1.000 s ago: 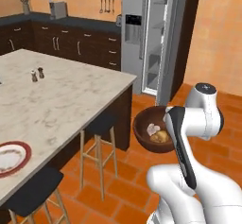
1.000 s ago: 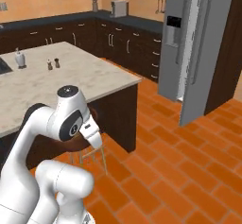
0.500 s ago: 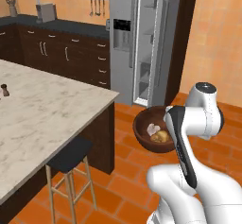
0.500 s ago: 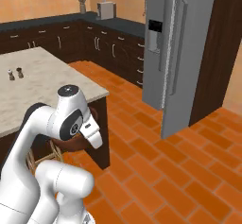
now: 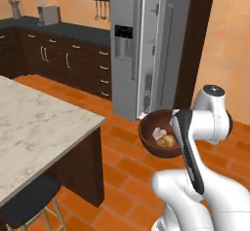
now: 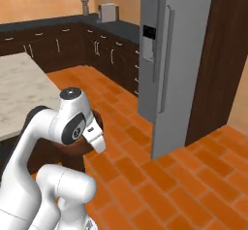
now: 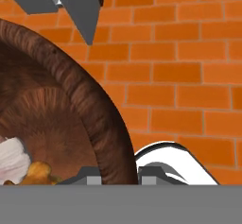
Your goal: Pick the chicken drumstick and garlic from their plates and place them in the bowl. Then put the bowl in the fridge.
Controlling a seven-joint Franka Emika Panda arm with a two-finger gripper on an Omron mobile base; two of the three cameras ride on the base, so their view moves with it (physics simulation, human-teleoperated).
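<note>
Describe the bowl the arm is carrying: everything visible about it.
The bowl is round, deep and dark reddish-brown, lighter and wood-grained inside. It is held roughly level in the air above the orange brick floor, in front of the fridge. Inside lie the pale garlic and the golden chicken drumstick, side by side. In the hand view the gripper straddles its thick rim, one finger tip on each side of the wall.
</note>
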